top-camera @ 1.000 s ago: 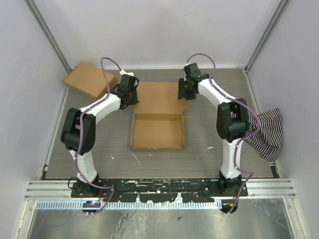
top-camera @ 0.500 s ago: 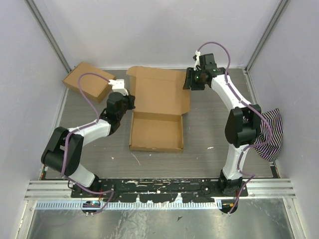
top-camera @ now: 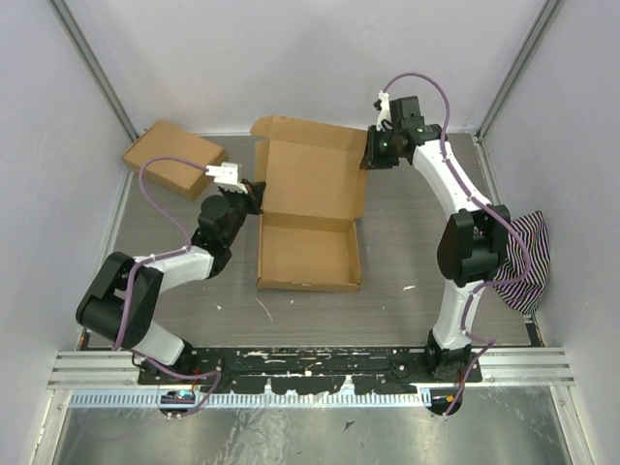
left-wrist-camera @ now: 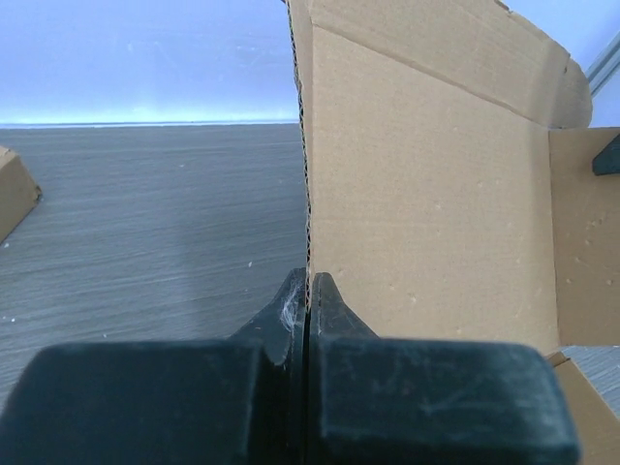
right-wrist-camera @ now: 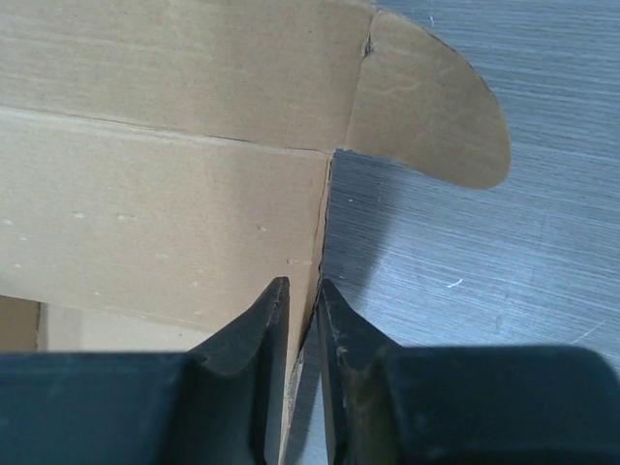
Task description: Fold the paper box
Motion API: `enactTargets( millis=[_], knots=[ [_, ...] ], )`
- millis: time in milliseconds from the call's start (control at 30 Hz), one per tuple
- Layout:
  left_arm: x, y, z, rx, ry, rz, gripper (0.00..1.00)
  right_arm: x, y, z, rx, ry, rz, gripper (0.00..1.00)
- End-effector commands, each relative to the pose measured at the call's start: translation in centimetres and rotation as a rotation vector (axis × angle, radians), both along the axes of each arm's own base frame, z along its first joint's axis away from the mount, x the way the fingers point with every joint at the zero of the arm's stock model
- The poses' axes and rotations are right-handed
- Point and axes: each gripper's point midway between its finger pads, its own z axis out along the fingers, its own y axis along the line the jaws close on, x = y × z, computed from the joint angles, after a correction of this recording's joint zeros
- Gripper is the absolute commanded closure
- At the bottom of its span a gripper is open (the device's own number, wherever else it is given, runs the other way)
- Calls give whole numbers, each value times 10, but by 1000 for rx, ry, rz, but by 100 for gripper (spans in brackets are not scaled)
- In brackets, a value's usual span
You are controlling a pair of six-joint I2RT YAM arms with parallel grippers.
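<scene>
With the paper box's (top-camera: 308, 257) tray walls up on the desk (top-camera: 417, 252), left fingers (left-wrist-camera: 289, 312) and right fingers (right-wrist-camera: 260, 325) pinch the open lid's (top-camera: 315, 179) side edges, closing and tucking not yet done.

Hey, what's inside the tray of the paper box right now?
Nothing visible: the paper box tray shows only bare cardboard floor. Its near wall hides the thin strip of floor just behind it.
</scene>
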Motion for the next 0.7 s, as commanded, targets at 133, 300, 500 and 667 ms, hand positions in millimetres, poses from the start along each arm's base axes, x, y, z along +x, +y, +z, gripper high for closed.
enactTargets(
  millis=[133, 300, 500, 667],
  knots=[
    [-6, -5, 39, -30, -145, -25, 100, 16, -12, 12, -51, -34, -51, 90],
    [0, 4, 40, -29, -105, 41, 54, 16, -19, 32, -78, -180, -71, 97],
    [9, 20, 58, 17, 10, 148, 36, -5, -22, 84, -125, -491, -11, 98],
    [15, 27, 77, 107, 128, 200, 35, -28, -14, 101, -129, -661, 58, 99]
  ],
)
